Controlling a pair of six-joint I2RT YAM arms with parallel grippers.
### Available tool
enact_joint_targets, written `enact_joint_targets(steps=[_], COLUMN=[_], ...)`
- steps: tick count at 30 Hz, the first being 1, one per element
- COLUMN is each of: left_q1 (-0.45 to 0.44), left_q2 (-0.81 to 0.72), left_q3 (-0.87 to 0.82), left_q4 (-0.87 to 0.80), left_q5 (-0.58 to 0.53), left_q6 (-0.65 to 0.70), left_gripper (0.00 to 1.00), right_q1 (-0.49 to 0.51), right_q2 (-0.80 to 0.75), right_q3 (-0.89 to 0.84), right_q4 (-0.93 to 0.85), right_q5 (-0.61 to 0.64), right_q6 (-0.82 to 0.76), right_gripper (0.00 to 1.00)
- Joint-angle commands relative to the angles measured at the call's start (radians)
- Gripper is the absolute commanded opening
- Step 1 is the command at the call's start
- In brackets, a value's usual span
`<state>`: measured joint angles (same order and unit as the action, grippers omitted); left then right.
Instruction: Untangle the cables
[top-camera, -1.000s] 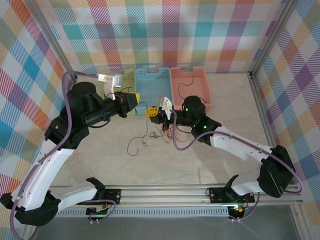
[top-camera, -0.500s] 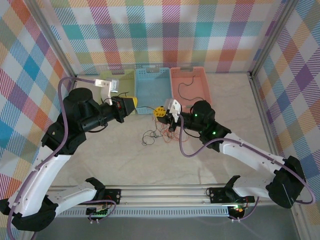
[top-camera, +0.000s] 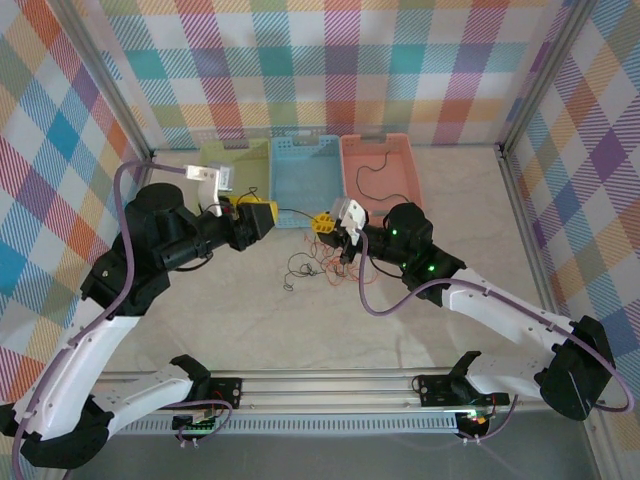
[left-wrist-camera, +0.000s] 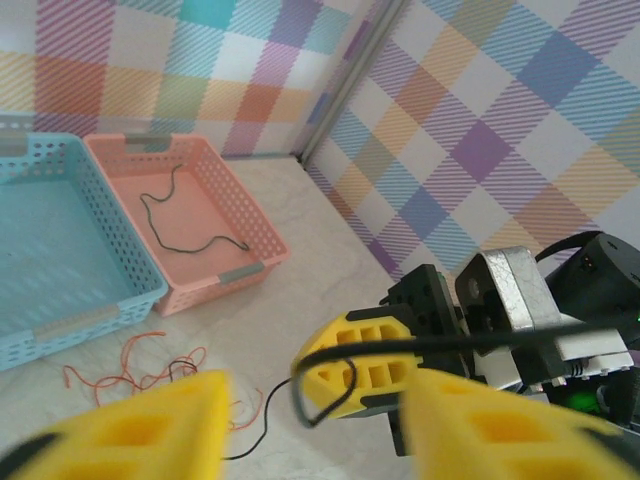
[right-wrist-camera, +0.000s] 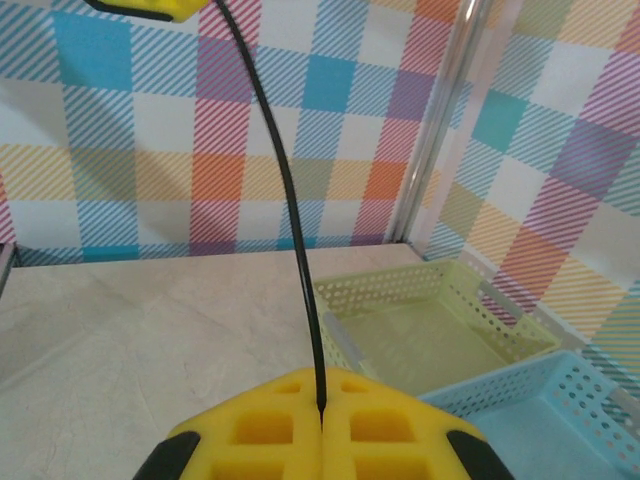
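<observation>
The pale worktop (top-camera: 250, 320) carries a green basket (top-camera: 245, 160), a blue basket (top-camera: 305, 175) and a pink basket (top-camera: 376, 139) along its far edge; tangled cables (top-camera: 312, 268) lie nearer.

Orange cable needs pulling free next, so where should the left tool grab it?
I'd take the orange cable at its outer loop nearest the blue basket, coming straight down from above: it lies flat on the table, and that end sits clear of the dark cable.
</observation>
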<state>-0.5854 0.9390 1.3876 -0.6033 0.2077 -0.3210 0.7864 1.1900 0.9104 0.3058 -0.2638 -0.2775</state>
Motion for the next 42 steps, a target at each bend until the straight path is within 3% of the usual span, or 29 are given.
enact_joint_targets(steps=[1, 5, 12, 17, 23, 31, 42], left_q1=[0.007, 0.007, 0.007, 0.007, 0.007, 0.007, 0.007], left_q2=[-0.055, -0.119, -0.259, -0.374, -0.504, -0.51, -0.521], left_q3=[-0.007, -0.04, -0.151, -0.299, -0.442, -0.5, -0.533], left_q4=[-0.039, -0.093, -0.177, -0.205, -0.168, -0.154, -0.168], left_q5=[-0.086, -0.164, -0.257, -0.154, -0.147, -0.16, -0.178], left_q6=[0.033, 0.065, 0.073, 0.088, 0.06, 0.05, 0.058], left_gripper=[0.76, 0.87, 0.9, 0.89, 0.88, 0.87, 0.86], right_q1=[-0.019, -0.07, -0.193, -0.263, -0.309, -0.335, -0.334], right_q2=[0.01, 0.063, 0.221, 0.351, 0.52, 0.763, 0.987], right_q3=[0.032, 0.085, 0.243, 0.377, 0.575, 0.804, 0.88], right_q4=[-0.01, -0.019, -0.052, -0.065, -0.102, -0.152, -0.138], right_q5=[0.048, 0.086, 0.095, 0.093, 0.094, 0.124, 0.117], right_q6=[0.018, 0.083, 0.233, 0.26, 0.301, 0.366, 0.482], right_gripper=[0.0, 0.0, 0.0, 0.0, 0.0, 0.0, 0.0])
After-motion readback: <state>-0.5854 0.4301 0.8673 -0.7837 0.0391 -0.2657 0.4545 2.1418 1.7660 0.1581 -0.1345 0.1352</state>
